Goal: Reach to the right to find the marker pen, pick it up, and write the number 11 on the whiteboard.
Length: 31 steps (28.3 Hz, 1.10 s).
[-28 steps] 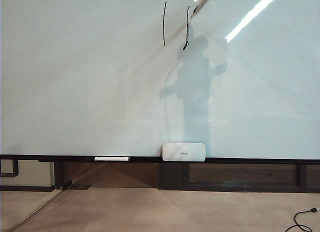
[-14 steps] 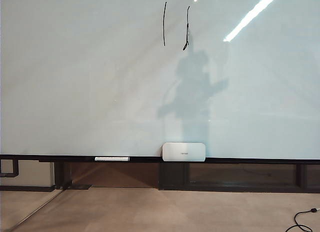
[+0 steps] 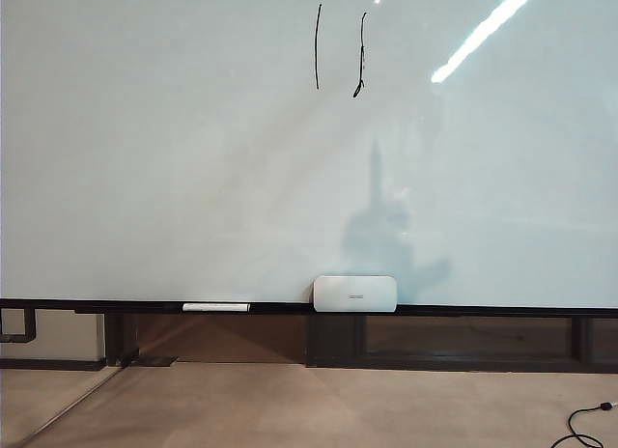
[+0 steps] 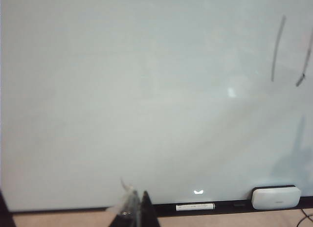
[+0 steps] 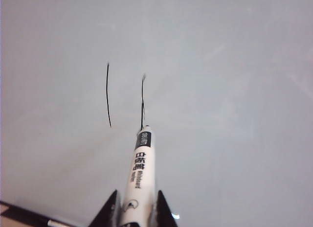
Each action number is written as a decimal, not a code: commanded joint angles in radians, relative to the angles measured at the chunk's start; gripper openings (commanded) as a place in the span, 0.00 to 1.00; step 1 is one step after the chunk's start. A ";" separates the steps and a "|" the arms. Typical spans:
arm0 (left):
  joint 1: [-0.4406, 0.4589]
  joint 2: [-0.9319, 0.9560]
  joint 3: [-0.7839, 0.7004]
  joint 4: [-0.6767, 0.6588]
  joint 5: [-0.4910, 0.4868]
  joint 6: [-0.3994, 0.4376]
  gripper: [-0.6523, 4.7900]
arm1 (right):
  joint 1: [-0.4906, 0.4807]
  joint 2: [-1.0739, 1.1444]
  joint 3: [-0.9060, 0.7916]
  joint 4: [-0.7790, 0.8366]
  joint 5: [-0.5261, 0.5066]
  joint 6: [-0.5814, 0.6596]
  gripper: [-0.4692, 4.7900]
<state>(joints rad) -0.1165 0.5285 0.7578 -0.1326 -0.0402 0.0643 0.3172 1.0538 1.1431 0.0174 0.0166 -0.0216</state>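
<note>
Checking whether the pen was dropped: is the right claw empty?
No: in the right wrist view the right claw is shut on the marker pen, whose tip points toward the whiteboard.

White eraser box (image 3: 354, 293) on rail; black cable (image 3: 582, 425) on floor.

Both grippers: black pointed jaws; left gripper (image 4: 138, 207), right gripper (image 5: 133, 207).
</note>
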 commanded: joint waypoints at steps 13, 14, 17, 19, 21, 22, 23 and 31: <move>-0.002 -0.246 -0.211 -0.113 -0.028 -0.108 0.11 | 0.002 -0.314 -0.387 0.063 0.083 0.112 0.08; -0.002 -0.257 -0.223 -0.114 -0.028 -0.109 0.11 | 0.002 -0.327 -0.407 0.064 0.088 0.122 0.08; -0.002 -0.280 -0.270 -0.116 -0.027 -0.119 0.11 | 0.002 -0.359 -0.464 0.069 0.099 0.127 0.08; -0.002 -0.286 -0.301 -0.116 -0.027 -0.129 0.11 | 0.002 -0.377 -0.503 0.094 0.098 0.134 0.08; -0.002 -0.289 -0.322 -0.113 -0.027 -0.161 0.11 | 0.002 -0.395 -0.534 0.118 0.099 0.134 0.08; -0.002 -0.293 -0.328 -0.108 -0.028 -0.174 0.11 | 0.002 -0.401 -0.544 0.125 0.102 0.134 0.08; -0.002 -0.296 -0.335 -0.093 -0.028 -0.179 0.11 | 0.002 -0.407 -0.552 0.130 0.111 0.134 0.08; -0.002 -0.379 -0.336 -0.120 -0.117 -0.169 0.11 | 0.003 -0.478 -0.643 0.143 0.140 0.142 0.08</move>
<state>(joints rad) -0.1173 0.1593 0.4183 -0.2329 -0.1127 -0.1059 0.3183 0.5915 0.5117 0.1471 0.1364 0.1116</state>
